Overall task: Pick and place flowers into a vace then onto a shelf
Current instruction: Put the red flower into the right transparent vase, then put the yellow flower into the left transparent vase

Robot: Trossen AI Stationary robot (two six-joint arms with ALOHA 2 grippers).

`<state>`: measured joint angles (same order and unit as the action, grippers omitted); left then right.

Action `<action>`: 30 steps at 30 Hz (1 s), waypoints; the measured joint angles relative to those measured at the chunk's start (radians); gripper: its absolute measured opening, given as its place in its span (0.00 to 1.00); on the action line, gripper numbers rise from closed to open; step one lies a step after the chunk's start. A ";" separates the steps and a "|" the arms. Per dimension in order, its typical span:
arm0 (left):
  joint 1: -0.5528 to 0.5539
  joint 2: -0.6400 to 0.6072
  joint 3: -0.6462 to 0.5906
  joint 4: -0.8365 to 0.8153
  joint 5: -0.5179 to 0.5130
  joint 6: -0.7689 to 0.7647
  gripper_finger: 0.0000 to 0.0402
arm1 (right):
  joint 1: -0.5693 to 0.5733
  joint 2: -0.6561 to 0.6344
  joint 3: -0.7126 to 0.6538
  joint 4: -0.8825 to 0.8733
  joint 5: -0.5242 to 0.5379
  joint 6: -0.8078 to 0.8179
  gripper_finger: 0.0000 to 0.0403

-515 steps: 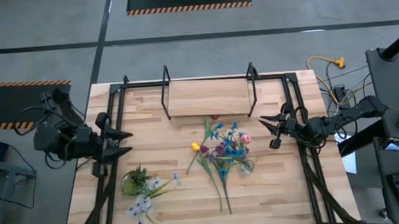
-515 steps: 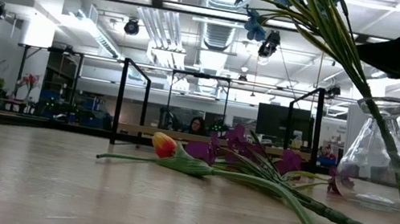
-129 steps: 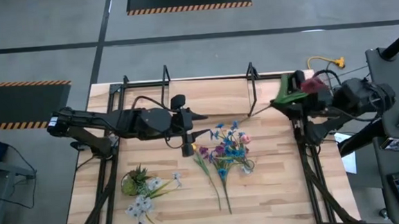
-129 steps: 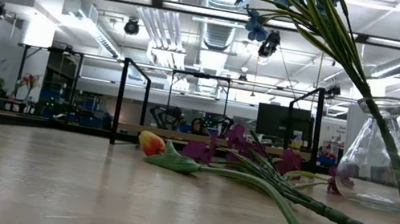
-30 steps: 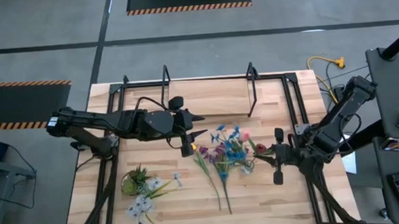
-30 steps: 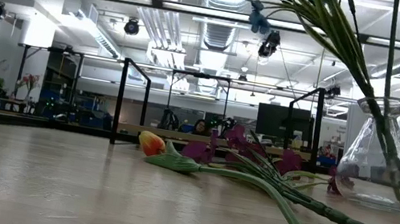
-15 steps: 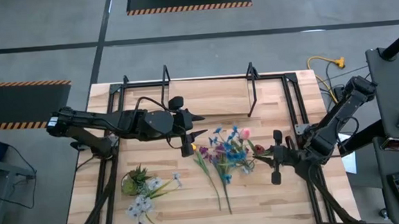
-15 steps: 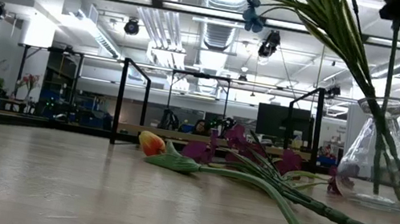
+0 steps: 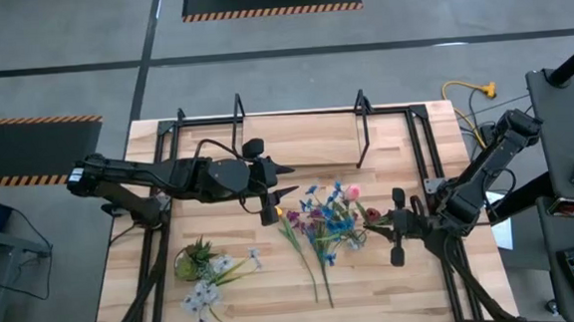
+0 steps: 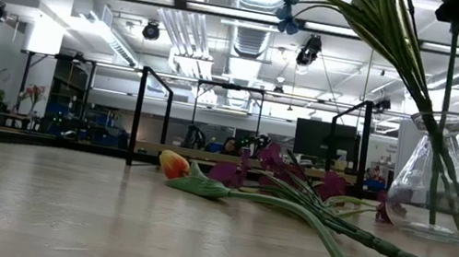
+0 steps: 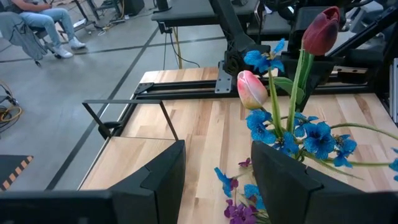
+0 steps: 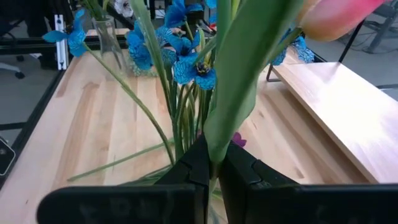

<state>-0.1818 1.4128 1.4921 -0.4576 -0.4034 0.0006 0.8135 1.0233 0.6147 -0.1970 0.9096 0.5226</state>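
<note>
The right gripper [image 9: 381, 222] hovered beside the small clear glass vase [image 10: 437, 187] on the light wooden table [image 9: 236, 299], jaws clenched on a green stem of a dark red tulip [image 11: 251, 89]. Blue flowers [image 9: 322, 209] stood in the vase; purple ones [image 10: 283, 170] lay loose nearby. The left gripper [image 9: 286, 181] waited near the raised wooden shelf [image 9: 301, 140], jaws released.

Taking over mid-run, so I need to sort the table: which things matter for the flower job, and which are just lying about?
Job:
flowers loose on the table
vase with blue stems
shelf
right gripper, shut on a dark red tulip
left gripper, open above the table

Lying about:
potted plant
</note>
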 joint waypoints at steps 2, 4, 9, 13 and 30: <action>0.000 0.000 0.000 0.000 0.000 0.000 0.41 | 0.000 0.000 0.000 0.000 0.000 -0.004 0.03; 0.000 0.000 0.000 0.000 0.000 0.000 0.41 | 0.000 0.000 0.000 0.000 -0.007 -0.007 0.04; 0.000 0.000 0.000 0.000 0.000 0.000 0.41 | 0.000 -0.001 0.000 -0.001 -0.028 -0.010 0.15; 0.000 0.000 0.000 0.000 0.000 0.000 0.41 | 0.000 -0.003 0.012 -0.014 -0.028 -0.010 0.27; 0.000 0.000 0.000 0.000 0.000 0.000 0.41 | 0.000 -0.015 0.249 -0.506 -0.215 0.068 0.53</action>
<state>-0.1818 1.4128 1.4919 -0.4580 -0.4038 0.0010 0.8135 1.0084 0.8642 -0.7028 0.6949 0.5905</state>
